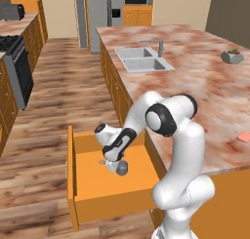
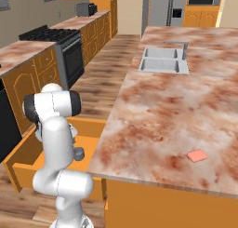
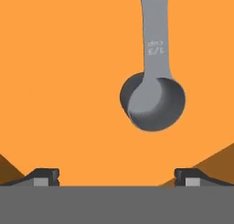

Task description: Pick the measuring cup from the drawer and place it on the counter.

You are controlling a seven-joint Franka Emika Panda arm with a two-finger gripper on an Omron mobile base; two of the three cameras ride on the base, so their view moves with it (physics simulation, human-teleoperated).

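Observation:
The measuring cup [image 3: 153, 102] is dull grey and lies on the orange floor of the open drawer [image 1: 71, 177], its long handle marked 1/3 cup running to the top of the hand view. My gripper [image 3: 118, 176] hangs above it, open, the fingertips [image 3: 43, 175] spread wide with nothing between them; the cup sits a little right of their midline. In the left base view the gripper [image 1: 110, 162] hovers inside the drawer just over the cup [image 1: 122, 168]. The marbled counter [image 1: 195, 87] runs along the drawer's right side.
A grey double sink [image 1: 141, 58] is set in the counter, with a grey-blue plant bowl [image 1: 232, 56] at the far right and a flat pink block [image 1: 244, 136] near the front edge. A black stove [image 1: 14, 62] stands across the wooden floor. The drawer walls [image 2: 28, 169] surround the hand.

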